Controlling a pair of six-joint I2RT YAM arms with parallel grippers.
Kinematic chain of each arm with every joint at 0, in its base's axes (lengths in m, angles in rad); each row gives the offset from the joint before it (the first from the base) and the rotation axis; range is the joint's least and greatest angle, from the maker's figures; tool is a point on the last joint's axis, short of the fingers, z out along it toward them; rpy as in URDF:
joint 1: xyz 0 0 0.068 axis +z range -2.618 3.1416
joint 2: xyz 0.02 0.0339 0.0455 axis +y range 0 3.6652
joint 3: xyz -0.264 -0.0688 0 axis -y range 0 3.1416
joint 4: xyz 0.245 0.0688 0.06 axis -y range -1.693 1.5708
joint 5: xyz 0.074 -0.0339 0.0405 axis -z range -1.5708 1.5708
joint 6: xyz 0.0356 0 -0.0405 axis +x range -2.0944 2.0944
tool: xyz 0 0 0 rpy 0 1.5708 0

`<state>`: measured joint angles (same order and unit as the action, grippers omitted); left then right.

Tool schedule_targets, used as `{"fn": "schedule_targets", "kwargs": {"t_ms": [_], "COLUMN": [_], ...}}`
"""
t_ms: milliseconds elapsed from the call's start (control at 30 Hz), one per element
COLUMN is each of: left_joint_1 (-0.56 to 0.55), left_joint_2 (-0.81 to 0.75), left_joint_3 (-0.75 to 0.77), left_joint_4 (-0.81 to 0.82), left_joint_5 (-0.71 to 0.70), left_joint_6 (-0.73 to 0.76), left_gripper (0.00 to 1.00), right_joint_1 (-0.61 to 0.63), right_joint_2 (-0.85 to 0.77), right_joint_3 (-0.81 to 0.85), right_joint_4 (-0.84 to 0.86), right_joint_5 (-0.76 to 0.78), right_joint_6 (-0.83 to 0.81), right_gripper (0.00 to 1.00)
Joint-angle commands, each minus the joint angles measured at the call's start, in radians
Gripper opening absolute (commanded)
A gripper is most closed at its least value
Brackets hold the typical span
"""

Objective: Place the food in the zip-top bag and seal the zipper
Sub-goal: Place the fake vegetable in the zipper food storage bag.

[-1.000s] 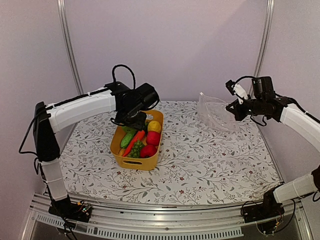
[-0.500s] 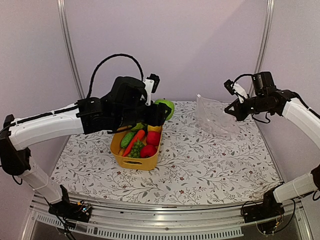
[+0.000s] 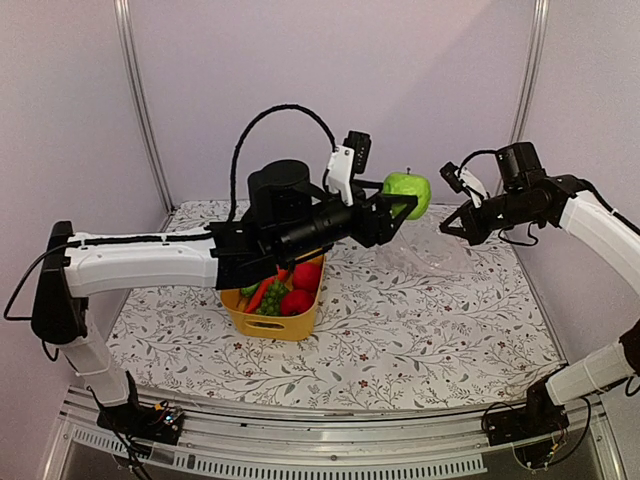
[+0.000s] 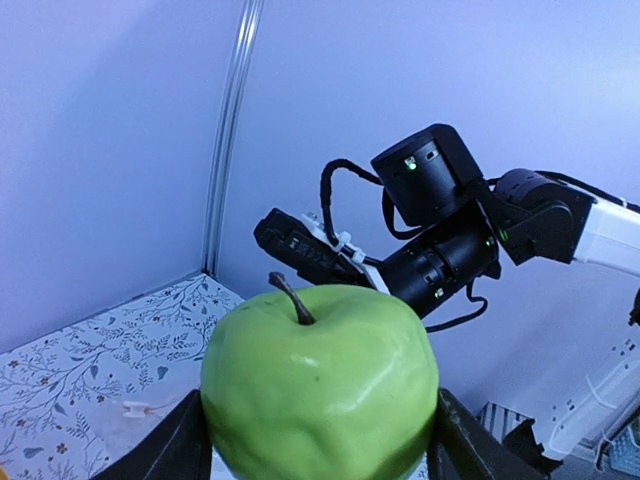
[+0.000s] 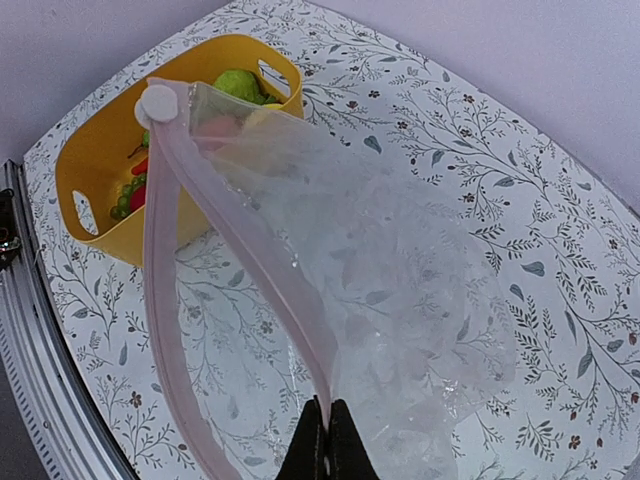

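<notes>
A green apple (image 4: 320, 385) is hovering high above the table (image 3: 430, 320), the left gripper (image 4: 320, 450) clamping it from both sides. Close by, the zip-top bag (image 5: 400, 300) is gaping open, its pink zipper (image 5: 240, 250) (white slider at the far end) being pinched by the right gripper (image 5: 327, 440). More food (image 3: 285, 290) is lying in the yellow tub (image 3: 270, 322).

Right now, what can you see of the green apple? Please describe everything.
The green apple is a glossy, plastic-looking toy, light green and slightly lumpy, with a thin brown stem on top. It sits upright, stem up, clamped at its lower sides between the dark fingers of the left pincer. It is in the air above the table, to the right of the yellow tub in the top view, and touches nothing else.
</notes>
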<state>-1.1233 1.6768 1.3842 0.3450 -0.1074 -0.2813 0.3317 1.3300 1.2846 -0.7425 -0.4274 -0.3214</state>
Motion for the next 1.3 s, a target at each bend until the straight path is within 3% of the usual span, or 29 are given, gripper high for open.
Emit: {"fn": "schedule_targets", "kwargs": {"t_ms": [0, 367, 600, 667, 767, 800, 867, 1100, 1267], "left_joint_1": [-0.024, -0.032, -0.019, -0.016, -0.015, -0.015, -0.016, -0.023, -0.061], "left_joint_2": [0.131, 0.281, 0.368, 0.39, 0.406, 0.408, 0.41, 0.364, 0.241], "left_joint_3": [0.095, 0.167, 0.293, 0.331, 0.357, 0.362, 0.377, 0.352, 0.204], "left_joint_4": [0.09, 0.054, -0.151, -0.204, -0.23, -0.235, -0.24, -0.131, 0.064], "left_joint_5": [0.011, -0.181, -0.335, -0.357, -0.364, -0.362, -0.357, -0.261, -0.19], "left_joint_6": [0.009, -0.039, -0.112, -0.142, -0.157, -0.159, -0.155, -0.018, 0.164], "left_gripper": [0.32, 0.32, 0.38, 0.42, 0.62, 0.7, 0.98, 1.0, 1.0], "right_joint_1": [0.003, 0.004, 0.003, 0.003, 0.003, 0.002, 0.0, -0.038, -0.057], "right_joint_2": [0.025, 0.037, 0.009, 0.002, -0.007, -0.01, -0.01, 0.017, 0.04], "right_joint_3": [0.056, 0.094, 0.089, 0.087, 0.087, 0.086, 0.085, 0.079, 0.066], "right_joint_4": [-0.017, -0.02, -0.02, -0.02, -0.02, -0.019, -0.017, 0.007, 0.04], "right_joint_5": [-0.074, -0.101, -0.104, -0.111, -0.109, -0.106, -0.1, -0.067, -0.042], "right_joint_6": [0.062, 0.112, 0.116, 0.117, 0.123, 0.125, 0.128, 0.139, 0.13], "right_gripper": [0.0, 0.0, 0.0, 0.0, 0.0, 0.0, 0.0, 0.0, 0.0]}}
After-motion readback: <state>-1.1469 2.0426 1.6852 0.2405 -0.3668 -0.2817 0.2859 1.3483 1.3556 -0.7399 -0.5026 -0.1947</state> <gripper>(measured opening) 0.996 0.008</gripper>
